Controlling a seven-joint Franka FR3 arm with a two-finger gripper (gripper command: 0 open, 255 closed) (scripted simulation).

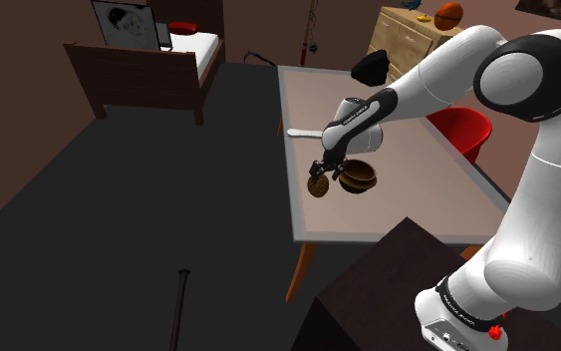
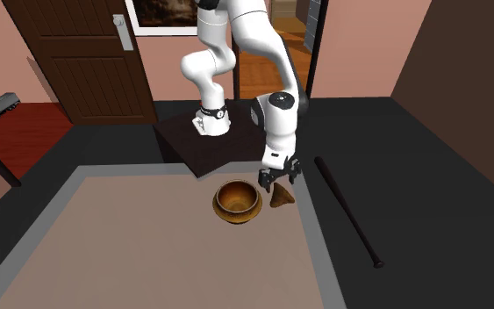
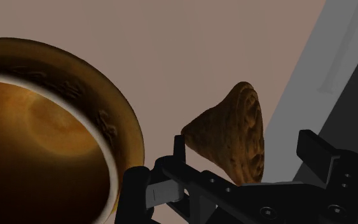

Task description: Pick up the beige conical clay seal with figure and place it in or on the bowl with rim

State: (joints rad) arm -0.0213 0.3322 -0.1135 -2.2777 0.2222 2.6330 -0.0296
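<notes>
A brown conical seal [image 1: 318, 185] [image 2: 281, 198] [image 3: 231, 133] lies on its side on the beige table [image 1: 398, 209], close to the table's grey edge band. Right beside it stands the brown bowl with rim [image 1: 359, 176] [image 2: 238, 201] [image 3: 44, 140], upright and with nothing inside. My black gripper [image 1: 324, 170] [image 2: 277, 178] [image 3: 247, 156] hangs just over the seal and is open. In the wrist view its fingers [image 3: 179, 149] stand apart on either side of the cone without clasping it.
A white utensil [image 1: 303, 131] lies farther along the table. A red chair [image 1: 462, 130] stands at the table's far side. On the dark floor lies a black bat [image 2: 348, 209] [image 1: 178, 304]. A bed [image 1: 148, 60] stands at the back left.
</notes>
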